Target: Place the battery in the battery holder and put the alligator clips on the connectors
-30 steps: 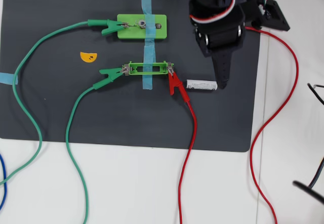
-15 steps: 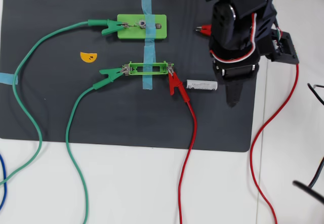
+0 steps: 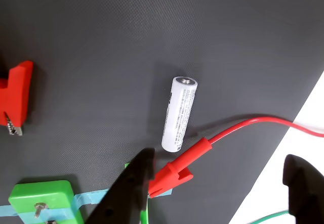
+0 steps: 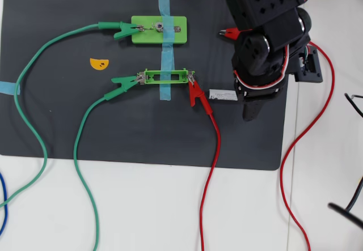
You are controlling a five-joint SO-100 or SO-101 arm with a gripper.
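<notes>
Battery (image 4: 223,94) lies flat on the dark mat (image 4: 68,126), just right of the battery holder (image 4: 166,77) in the overhead view, untouched. That holder sits taped down mid-mat with its slot empty, a green alligator clip (image 4: 122,81) biting its left end and a red one (image 4: 196,94) on its right end, almost touching the battery. Farther back, the wider green block (image 4: 159,29) wears another green clip (image 4: 123,30) on its left side, while a second red clip (image 4: 228,33) lies loose beside the arm. In the wrist view the gripper (image 3: 223,183) hangs above the battery with its jaws spread apart, holding nothing. White desk (image 4: 142,211) surrounds the mat.
</notes>
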